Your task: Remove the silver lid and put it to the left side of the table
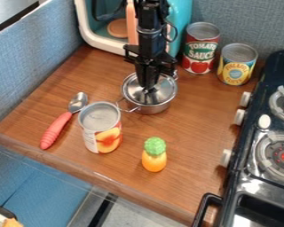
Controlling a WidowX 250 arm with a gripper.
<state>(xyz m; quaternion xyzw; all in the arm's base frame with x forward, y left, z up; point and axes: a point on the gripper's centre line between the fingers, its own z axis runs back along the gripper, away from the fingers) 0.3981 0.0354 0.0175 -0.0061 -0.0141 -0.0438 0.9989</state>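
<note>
Brown wood-grain counter (195,117) carries a small metal pot (150,108), with the silver lid (162,91) resting on it and concealing whatever is inside, while the black gripper (147,89) hangs down at the lid's middle, whether clamped on its knob or loose I cannot tell. Clockwise around the pot stand a red-labelled can (200,48) at one o'clock, a yellow-labelled can (237,64) at two, a toy pineapple (154,155) at six and a fruit-labelled can (100,128) between seven and eight, all three cans with their tops on, contents hidden.
</note>
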